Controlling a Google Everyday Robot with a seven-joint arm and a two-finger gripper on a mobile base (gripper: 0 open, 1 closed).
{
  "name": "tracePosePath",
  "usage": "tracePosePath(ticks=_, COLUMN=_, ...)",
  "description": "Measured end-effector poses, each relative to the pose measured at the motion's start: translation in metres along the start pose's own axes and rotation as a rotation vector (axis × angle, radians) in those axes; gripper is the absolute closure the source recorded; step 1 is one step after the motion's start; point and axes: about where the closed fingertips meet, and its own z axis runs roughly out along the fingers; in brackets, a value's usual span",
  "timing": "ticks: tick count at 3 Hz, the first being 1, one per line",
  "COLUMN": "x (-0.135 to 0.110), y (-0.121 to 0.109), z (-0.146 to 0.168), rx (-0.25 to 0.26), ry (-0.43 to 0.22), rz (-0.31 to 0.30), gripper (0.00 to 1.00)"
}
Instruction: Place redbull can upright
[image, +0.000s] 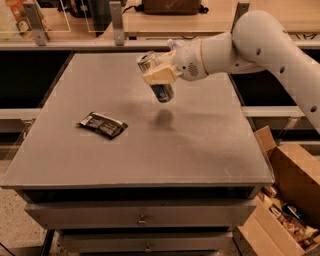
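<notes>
The gripper (158, 76) is clamped around the middle of the redbull can (163, 92). The can is tilted in the air, its silver top sticking out up-left of the gripper and its blue end below. A black packet (102, 125) lies on the table (210, 150), down-left of the gripper.

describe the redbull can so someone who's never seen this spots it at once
Start at the grey table; above its middle the robot's gripper hangs in the air, shut on the redbull can. It is a slim silver-and-blue can, tilted with its shiny top up-left, unlike the flat black snack packet lying on the table at the picture's left.
</notes>
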Motion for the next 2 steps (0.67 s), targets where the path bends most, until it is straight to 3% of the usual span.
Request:
tracePosePath(ticks=1, x=0.0097, y=-0.0084, z=-0.0114, rx=-0.028, ry=-0.144, rz=0.002, gripper=1.0)
tracePosePath(ticks=2, x=0.0171, y=-0.0128, z=-0.0208, rx=-0.048, ry=-0.244, rz=0.003, gripper=1.0)
